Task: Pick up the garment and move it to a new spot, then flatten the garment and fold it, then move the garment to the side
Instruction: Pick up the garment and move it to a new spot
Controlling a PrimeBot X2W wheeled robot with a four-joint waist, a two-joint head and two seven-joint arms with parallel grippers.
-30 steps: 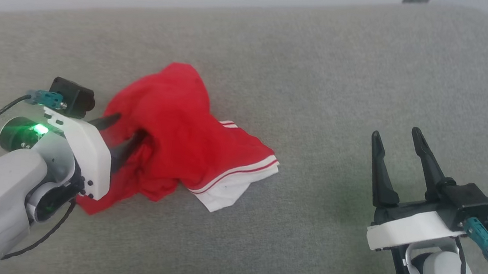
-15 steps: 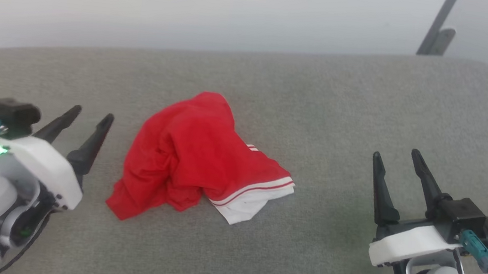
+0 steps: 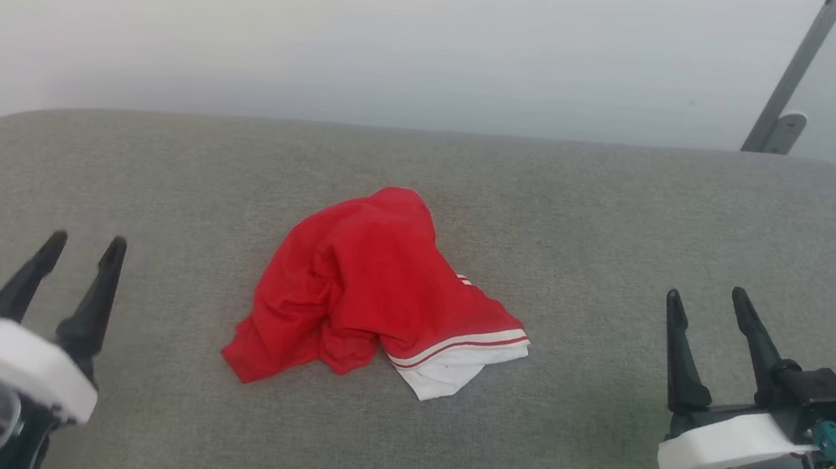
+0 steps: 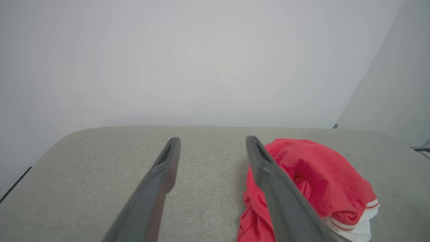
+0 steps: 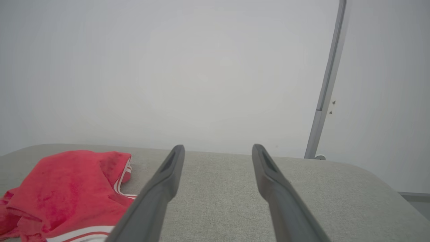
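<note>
Two robot arms sit low at the near edge of a grey padded bench [image 3: 586, 206], one at each side, forearms angled up from below and fingers pointing away toward the pale wall [image 3: 332, 20]. The left gripper [image 3: 87, 242] has its two dark fingers spread apart with nothing between them. In its wrist view the left gripper [image 4: 212, 139] frames bare grey fabric. The right gripper [image 3: 704, 295] is in the same posture, fingers splayed and empty, and from its own wrist camera the right gripper [image 5: 218, 148] looks along the bench toward the wall and a slanting metal post [image 5: 327, 84].

Between them, well apart from both, lies the garment [image 3: 373, 284], a crumpled red heap resting on the bench, ahead of the fingertips and roughly midway between the arms. It sits to the right of the left gripper, where the garment [image 4: 315, 174] shows just past the right-hand finger. It is to the left of the right gripper, where the garment [image 5: 63, 188] fills the lower left corner. The heap's longer stretch runs crosswise, from one gripper's side toward the other. A red corner trails toward the left gripper, while a white sleeve end with red-and-white striped trim points toward the right gripper and the near edge. A rounded red fold rises at the far side.
</note>
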